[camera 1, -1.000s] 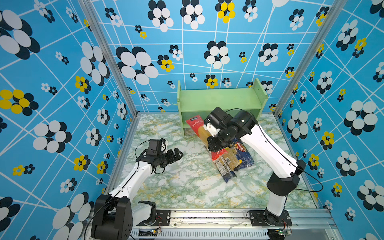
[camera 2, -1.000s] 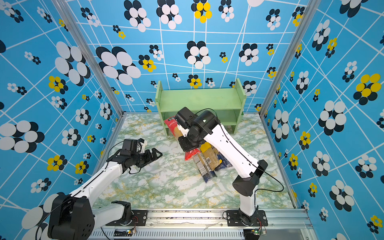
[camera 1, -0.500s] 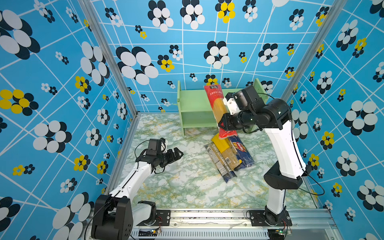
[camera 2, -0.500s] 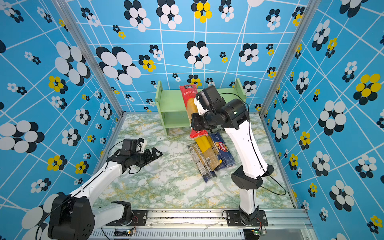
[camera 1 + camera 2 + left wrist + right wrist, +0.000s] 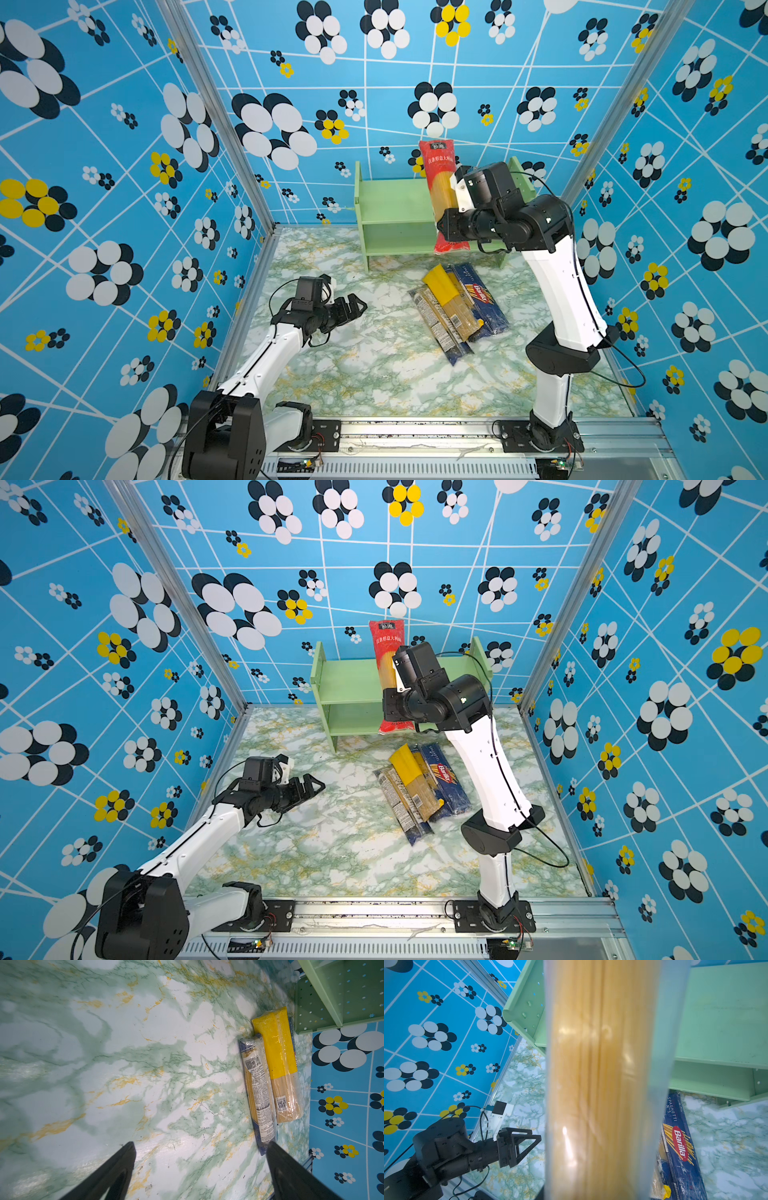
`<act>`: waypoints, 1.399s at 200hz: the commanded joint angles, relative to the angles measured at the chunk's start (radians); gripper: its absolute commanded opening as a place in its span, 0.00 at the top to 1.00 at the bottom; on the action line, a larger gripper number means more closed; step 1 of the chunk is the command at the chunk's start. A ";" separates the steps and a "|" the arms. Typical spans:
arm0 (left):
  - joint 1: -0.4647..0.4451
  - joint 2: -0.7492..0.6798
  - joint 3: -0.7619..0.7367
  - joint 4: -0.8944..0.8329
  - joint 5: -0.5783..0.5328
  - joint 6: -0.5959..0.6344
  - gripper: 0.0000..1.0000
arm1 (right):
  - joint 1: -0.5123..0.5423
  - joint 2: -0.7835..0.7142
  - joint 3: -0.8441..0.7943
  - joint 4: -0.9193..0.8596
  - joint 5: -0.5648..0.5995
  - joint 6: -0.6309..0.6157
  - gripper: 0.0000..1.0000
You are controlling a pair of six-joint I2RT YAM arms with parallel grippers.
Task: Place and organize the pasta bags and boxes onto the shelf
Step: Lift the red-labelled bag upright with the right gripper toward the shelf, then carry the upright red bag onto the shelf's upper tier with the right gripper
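Marbled tabletop (image 5: pixel 374 374), pale green and white with yellow veins. Carries the light green two-tier shelf (image 5: pixel 395 208) at the far edge, right of the middle, standing upright with its open side toward the near edge. Bears three spaghetti packs in front of the shelf's right half, well apart from the near edge. Flat, side by side and touching, slanted toward the near right corner: clear bag with a white printed label (image 5: pixel 436 322) nearest the left edge, yellow-topped bag (image 5: pixel 444 289) in the middle, dark blue Barilla box (image 5: pixel 484 303) nearest the right edge. Far ends near the shelf's foot.
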State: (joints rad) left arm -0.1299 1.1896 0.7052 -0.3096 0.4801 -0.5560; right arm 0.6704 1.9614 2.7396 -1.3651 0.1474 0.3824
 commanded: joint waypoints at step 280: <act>0.019 -0.038 0.008 -0.005 0.021 0.029 0.01 | -0.003 0.290 -0.004 0.690 0.140 -0.033 1.00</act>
State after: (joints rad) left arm -0.1204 1.1683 0.7052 -0.3099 0.4831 -0.5518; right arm 0.6708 2.2738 2.7102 -0.8619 0.2543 0.3351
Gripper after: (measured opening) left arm 0.992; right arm 0.298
